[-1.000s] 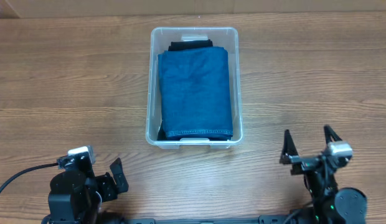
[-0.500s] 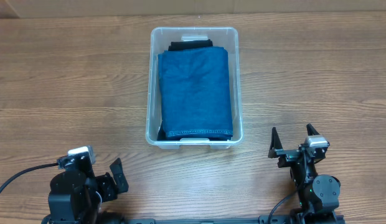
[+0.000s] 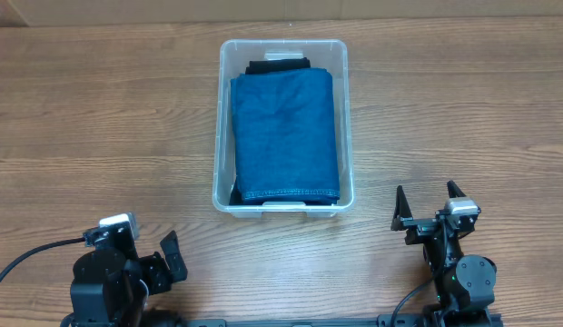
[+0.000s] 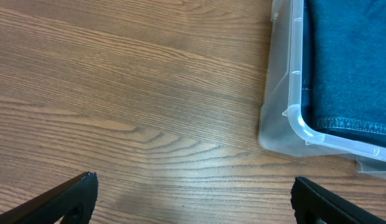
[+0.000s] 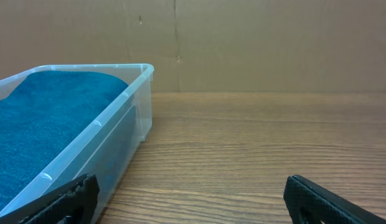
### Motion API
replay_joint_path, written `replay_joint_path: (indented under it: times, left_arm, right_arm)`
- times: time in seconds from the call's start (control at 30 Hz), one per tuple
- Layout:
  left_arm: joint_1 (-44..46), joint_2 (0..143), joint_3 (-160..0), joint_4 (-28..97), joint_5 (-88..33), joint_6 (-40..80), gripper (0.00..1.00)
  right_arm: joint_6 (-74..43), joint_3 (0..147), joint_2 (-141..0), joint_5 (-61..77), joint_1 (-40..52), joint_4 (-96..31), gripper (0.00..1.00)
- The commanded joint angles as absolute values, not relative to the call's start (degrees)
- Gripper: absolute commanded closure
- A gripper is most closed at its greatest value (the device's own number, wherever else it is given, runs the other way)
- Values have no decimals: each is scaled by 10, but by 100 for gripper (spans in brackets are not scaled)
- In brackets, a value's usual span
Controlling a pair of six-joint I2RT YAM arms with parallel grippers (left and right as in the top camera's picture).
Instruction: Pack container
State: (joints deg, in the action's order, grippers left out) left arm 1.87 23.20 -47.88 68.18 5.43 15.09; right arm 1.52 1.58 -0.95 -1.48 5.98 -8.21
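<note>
The clear plastic container stands at the table's middle, holding a folded blue denim cloth on top of a dark garment. It also shows in the left wrist view and in the right wrist view. My left gripper is open and empty, held well above the table at the front left, apart from the container. My right gripper is open and empty at the front right, to the right of the container's near corner. In the wrist views the left fingers and the right fingers are spread wide with only table between them.
A brown cardboard wall stands along the table's far edge. The wooden table stretches left and right of the container.
My right arm has moved down and a little left. The left arm and the container have not moved.
</note>
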Motion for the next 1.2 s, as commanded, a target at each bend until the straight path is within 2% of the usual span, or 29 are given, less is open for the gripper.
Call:
replay_joint_path:
  times: [0.0, 0.1, 0.13, 0.23, 0.37, 0.47, 1.17]
  left_arm:
    - [18, 218, -476, 681, 62, 159, 0]
    - [18, 171, -429, 628, 55, 124, 0]
    - [18, 130, -364, 556, 29, 86, 0]
    - [18, 75, -257, 425, 13, 77, 0]
    - [18, 10, -101, 159, -39, 15, 0]
    - [18, 2, -35, 36, -41, -3, 0]
    - [19, 3, -3, 41, -34, -1, 0]
  right_arm:
    - [18, 20, -5, -12, 56, -79, 0]
    - [18, 20, -5, -12, 56, -79, 0]
    - [18, 20, -5, -12, 56, -79, 0]
    - [18, 20, -5, -12, 56, -79, 0]
    - [18, 20, -5, -12, 56, -79, 0]
    - [18, 20, -5, -12, 56, -79, 0]
    - [18, 20, -5, -12, 56, -79, 0]
